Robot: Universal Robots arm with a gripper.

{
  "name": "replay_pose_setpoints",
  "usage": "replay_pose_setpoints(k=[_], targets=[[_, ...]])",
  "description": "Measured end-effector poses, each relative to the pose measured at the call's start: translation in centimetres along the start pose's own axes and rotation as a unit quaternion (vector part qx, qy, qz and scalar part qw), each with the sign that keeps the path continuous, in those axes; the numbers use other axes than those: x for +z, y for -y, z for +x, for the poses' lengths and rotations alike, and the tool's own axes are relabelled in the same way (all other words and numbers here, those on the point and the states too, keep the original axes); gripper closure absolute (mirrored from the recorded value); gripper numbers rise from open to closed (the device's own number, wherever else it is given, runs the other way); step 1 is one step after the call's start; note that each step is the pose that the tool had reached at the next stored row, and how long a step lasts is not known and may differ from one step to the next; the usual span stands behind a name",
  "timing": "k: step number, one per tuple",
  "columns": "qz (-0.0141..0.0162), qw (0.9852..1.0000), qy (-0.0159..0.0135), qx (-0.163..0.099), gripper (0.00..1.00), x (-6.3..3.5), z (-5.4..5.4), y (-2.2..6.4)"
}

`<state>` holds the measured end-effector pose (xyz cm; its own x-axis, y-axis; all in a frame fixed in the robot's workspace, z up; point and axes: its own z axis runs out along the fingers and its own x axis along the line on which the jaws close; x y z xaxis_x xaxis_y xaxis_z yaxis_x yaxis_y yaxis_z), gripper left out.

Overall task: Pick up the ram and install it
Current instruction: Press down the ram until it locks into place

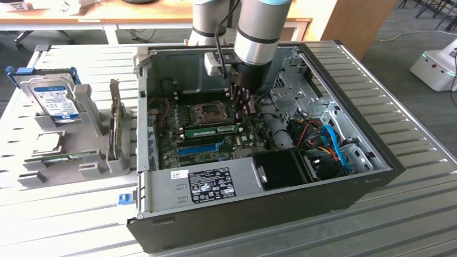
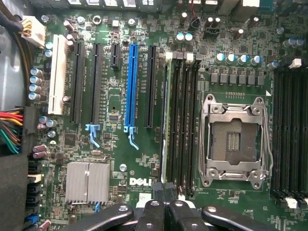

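Your gripper (image 2: 165, 192), the black two-fingered tool on the grey arm, is closed tight with its fingertips (image 2: 157, 188) pressed together and nothing between them. You can see it reaching down inside the open black desktop computer case (image 1: 371, 179), hanging just above the green motherboard (image 2: 115, 103).

The ram (image 1: 213, 130), a slim green circuit-board stick with a row of black chips, is already sitting in the motherboard, standing on edge in the bank of long black memory slots (image 2: 185, 120). In the wrist view you see it edge-on as a thin pale-green strip (image 2: 167, 120) in the slot of that bank nearest the blue one, and it runs straight away from your fingertips, its near end right under them. Whether the tips touch that end, you cannot tell.

Just to one side of the gripper, beyond the memory bank, is the square silver processor socket (image 2: 234, 139) with its metal frame. On the other side you have the bright blue expansion slot (image 2: 131, 86) and, closer to the fingers, a ribbed silver heatsink (image 2: 88, 182).

Well away from the gripper, outside the case, a blue-labelled hard drive (image 1: 55, 101) stands in a grey holder (image 1: 89, 107) on the slatted metal table (image 1: 64, 214).
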<state>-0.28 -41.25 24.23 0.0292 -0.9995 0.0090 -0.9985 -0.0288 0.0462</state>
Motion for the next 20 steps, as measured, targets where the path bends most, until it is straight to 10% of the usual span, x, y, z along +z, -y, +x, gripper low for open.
replay_pose_setpoints(k=[20], targets=[[0.0001, 1.0000, 0.0004, 0.009, 0.90, 0.77, 0.00, 0.20]])
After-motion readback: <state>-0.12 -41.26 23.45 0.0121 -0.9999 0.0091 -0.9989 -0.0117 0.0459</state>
